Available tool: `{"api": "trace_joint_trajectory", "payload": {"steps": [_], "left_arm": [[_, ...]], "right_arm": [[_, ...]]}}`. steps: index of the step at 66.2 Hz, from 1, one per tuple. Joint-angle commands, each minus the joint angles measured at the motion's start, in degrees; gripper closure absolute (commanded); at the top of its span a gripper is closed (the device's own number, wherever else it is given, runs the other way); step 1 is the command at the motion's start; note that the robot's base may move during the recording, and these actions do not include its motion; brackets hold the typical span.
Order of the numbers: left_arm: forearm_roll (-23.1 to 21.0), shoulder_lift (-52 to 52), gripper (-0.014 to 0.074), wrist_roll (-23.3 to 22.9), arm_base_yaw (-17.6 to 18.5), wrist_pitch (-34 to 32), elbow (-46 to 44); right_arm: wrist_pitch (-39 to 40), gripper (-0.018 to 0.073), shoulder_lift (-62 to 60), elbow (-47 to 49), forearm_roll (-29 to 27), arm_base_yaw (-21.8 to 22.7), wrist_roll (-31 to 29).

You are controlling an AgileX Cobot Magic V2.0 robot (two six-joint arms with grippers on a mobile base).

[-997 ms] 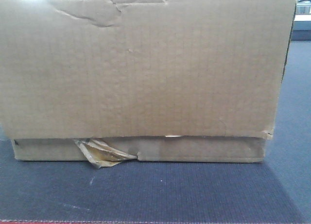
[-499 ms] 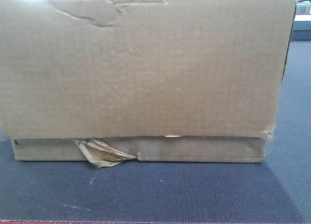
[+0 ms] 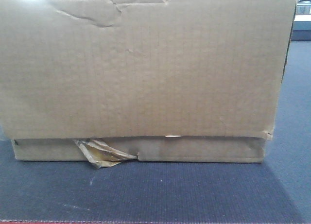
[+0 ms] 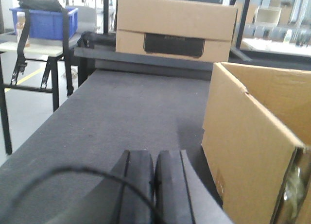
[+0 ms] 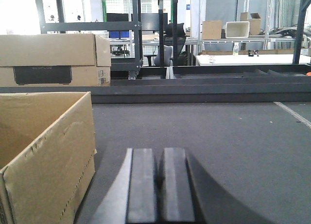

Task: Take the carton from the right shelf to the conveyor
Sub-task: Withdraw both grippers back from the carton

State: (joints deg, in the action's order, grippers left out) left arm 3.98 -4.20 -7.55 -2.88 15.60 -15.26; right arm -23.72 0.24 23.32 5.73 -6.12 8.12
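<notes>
From the front view the carton [image 3: 141, 68] sits flat on the conveyor [image 3: 160, 192], filling nearly the whole picture, its crumpled packing tape [image 3: 102, 153] sticking out at the bottom seam well back from the belt's red rim [image 3: 29, 222]; if the belt runs, that loose tape might snag, but the carton lies far enough from that near edge that a nudge would not tip it off. In the left wrist view the left gripper [image 4: 154, 185] has its jaws pressed together and empty, just beside the carton's open-topped wall; a sideways swing here would likely knock the box, while open belt stretches ahead up to a second box [image 4: 172, 29] at the far end. In the right wrist view the right gripper [image 5: 160, 185] likewise has jaws closed on nothing, carton to its left, wide bare belt to the right.
</notes>
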Motion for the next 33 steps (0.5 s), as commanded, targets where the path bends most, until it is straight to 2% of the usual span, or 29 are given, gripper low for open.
{"api": "trace_joint_trajectory", "payload": {"steps": [1,17,21,23,33], "left_arm": [[-0.6,3.5,0.0592,0.1,-0.1,-5.3,4.9],[-1.0,4.2,0.0592,0.1,-0.1,-11.2,15.1],[-1.0,4.2,0.0592,0.1,-0.1,-13.9,15.3],[-1.0,4.2,0.0592,0.1,-0.1,-11.7,15.3],[-1.0,4.2,0.0592,0.1,-0.1,-11.9,15.3]], "right_arm": [[1.5,0.0616,-0.2,-0.2,0.5,0.2,-0.1],[1.6,0.0616,-0.2,-0.2,0.5,0.2,-0.1],[1.6,0.0616,-0.2,-0.2,0.5,0.2,-0.1],[1.6,0.0616,-0.2,-0.2,0.5,0.2,-0.1],[1.7,0.0616,-0.2,-0.2,0.5,0.2,-0.1]]}}
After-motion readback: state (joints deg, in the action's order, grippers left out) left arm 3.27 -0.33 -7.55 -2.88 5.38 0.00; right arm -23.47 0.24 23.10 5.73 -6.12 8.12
